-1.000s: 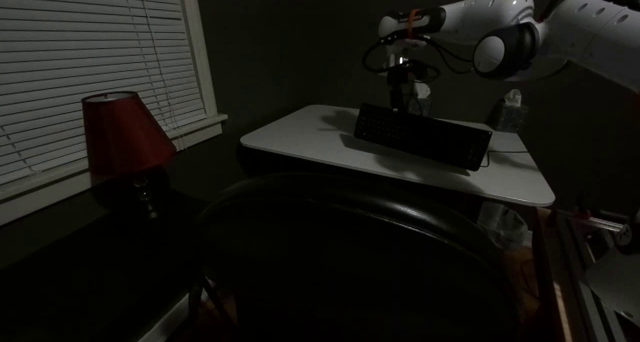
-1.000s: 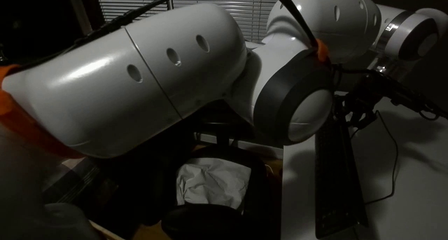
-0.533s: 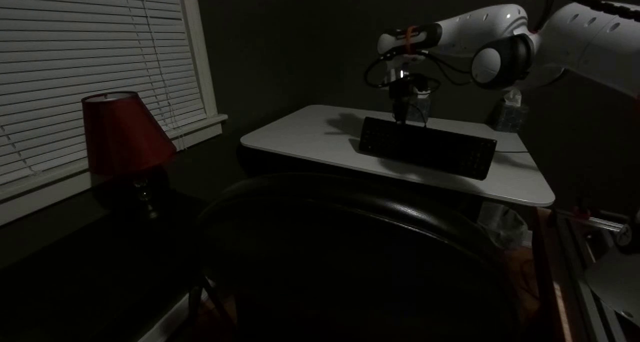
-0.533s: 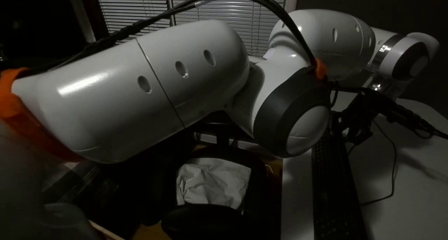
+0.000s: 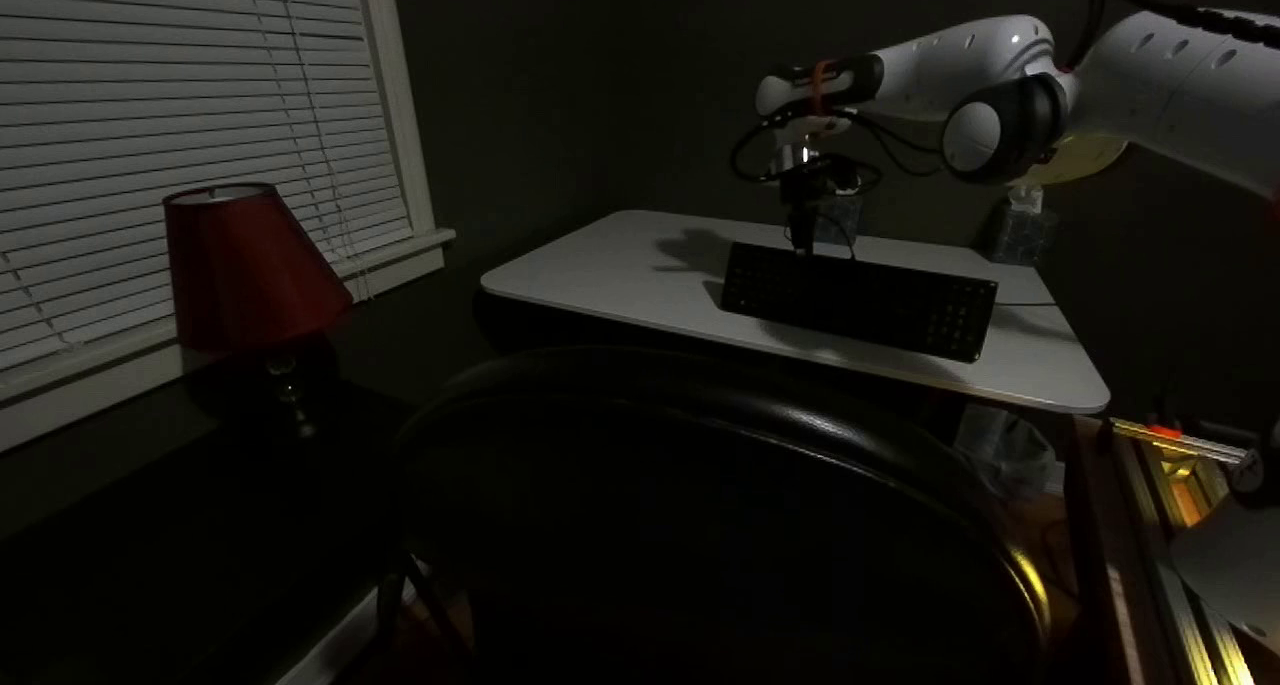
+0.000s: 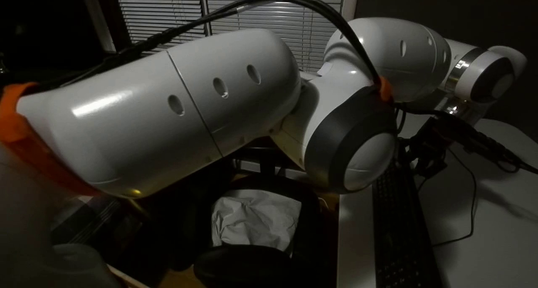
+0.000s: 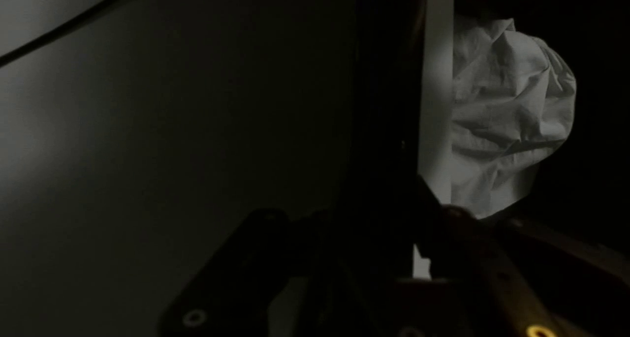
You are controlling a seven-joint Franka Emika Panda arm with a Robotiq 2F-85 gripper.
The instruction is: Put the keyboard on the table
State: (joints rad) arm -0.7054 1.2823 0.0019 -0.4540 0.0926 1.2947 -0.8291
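Gripper (image 5: 803, 248) clamped on keyboard (image 5: 860, 303) at upper long edge, off-centre. Keyboard tilted over table (image 5: 610, 265), near long rim; lower-edge contact unclear. Likely risks: premature release could topple it past rim; off-centre grip could let it swivel; cable (image 6: 475, 199) could snag.

Black keyboard (image 5: 860, 302), grey-white table (image 5: 620, 265)

The end effector (image 5: 803, 249) and the keyboard (image 5: 858, 303) are lower over the desk (image 5: 600, 265) than a second ago, the keyboard's long edge running slightly nearer level. The arm (image 5: 960, 57) hangs lower too. Its underside, a metal rail (image 5: 1180, 442) and the rim of the dark curved furniture (image 5: 1030, 580) now gleam yellow.
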